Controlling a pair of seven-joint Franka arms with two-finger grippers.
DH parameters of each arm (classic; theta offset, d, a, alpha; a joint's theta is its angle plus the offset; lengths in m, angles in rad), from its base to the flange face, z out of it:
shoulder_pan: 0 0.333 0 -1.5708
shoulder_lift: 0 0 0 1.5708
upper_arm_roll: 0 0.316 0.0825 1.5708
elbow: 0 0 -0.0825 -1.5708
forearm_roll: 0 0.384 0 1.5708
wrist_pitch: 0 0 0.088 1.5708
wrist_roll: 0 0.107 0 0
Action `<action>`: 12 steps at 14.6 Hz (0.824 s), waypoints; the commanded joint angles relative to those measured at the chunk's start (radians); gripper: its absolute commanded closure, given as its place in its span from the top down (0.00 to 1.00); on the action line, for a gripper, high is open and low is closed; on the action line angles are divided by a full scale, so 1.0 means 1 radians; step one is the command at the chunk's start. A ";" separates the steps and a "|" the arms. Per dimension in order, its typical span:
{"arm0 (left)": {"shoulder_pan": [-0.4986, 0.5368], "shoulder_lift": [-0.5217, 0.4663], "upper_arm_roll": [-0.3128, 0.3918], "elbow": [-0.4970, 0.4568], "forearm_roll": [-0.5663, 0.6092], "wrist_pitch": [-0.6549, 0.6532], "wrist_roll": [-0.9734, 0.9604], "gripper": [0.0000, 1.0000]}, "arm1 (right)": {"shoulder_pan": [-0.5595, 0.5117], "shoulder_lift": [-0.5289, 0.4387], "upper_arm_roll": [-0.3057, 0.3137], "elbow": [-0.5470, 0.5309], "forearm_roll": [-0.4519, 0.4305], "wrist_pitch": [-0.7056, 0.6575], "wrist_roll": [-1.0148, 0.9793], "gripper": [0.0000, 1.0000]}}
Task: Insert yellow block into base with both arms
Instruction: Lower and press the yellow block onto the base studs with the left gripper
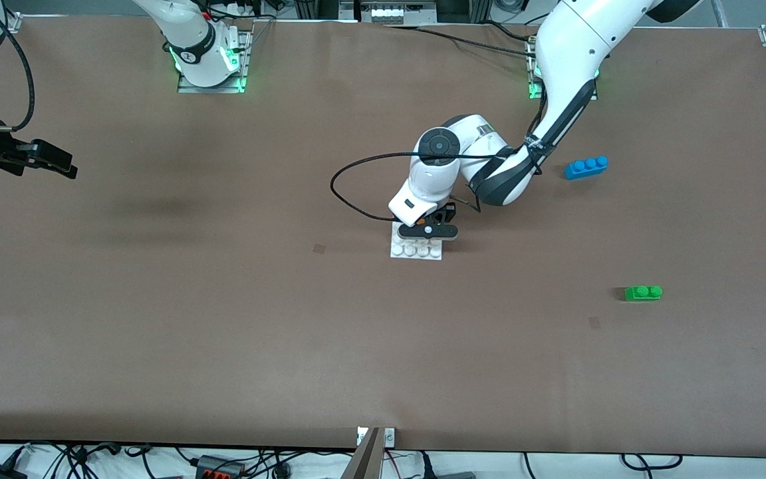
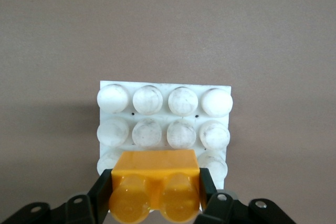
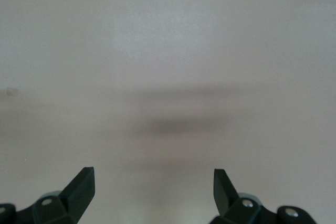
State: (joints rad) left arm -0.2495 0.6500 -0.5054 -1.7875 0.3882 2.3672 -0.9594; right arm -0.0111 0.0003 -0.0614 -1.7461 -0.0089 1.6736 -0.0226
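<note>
The white studded base (image 1: 416,250) lies on the brown table near its middle. My left gripper (image 1: 428,229) is low over the base's edge farther from the front camera. It is shut on the yellow block (image 2: 156,182), one finger on each side. In the left wrist view my left gripper (image 2: 156,191) holds the block, studs toward the camera, over the base's (image 2: 165,85) row of studs closest to the gripper. I cannot tell whether the block touches them. My right gripper (image 1: 57,163) waits in the air over the right arm's end of the table. It is open and empty (image 3: 154,182).
A blue three-stud brick (image 1: 586,167) lies toward the left arm's end, farther from the front camera than the base. A green two-stud brick (image 1: 643,293) lies nearer to the front camera at the same end. The left arm's black cable (image 1: 356,179) loops beside the base.
</note>
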 commanded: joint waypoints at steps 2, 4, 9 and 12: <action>-0.001 -0.020 -0.004 -0.033 0.029 0.011 -0.021 0.51 | -0.003 -0.005 0.005 -0.007 -0.011 -0.005 -0.014 1.00; -0.002 -0.020 -0.002 -0.044 0.029 0.036 -0.019 0.51 | -0.003 -0.005 0.005 -0.007 -0.011 -0.006 -0.014 1.00; -0.004 -0.012 -0.002 -0.049 0.029 0.069 -0.015 0.51 | -0.003 -0.005 0.005 -0.007 -0.011 -0.006 -0.014 1.00; -0.002 -0.009 -0.002 -0.049 0.061 0.069 -0.015 0.51 | -0.003 -0.003 0.005 -0.007 -0.011 -0.005 -0.014 1.00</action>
State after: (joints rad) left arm -0.2500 0.6500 -0.5079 -1.8205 0.4116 2.4180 -0.9593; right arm -0.0111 0.0055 -0.0614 -1.7461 -0.0089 1.6736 -0.0226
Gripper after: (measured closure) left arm 0.313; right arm 0.000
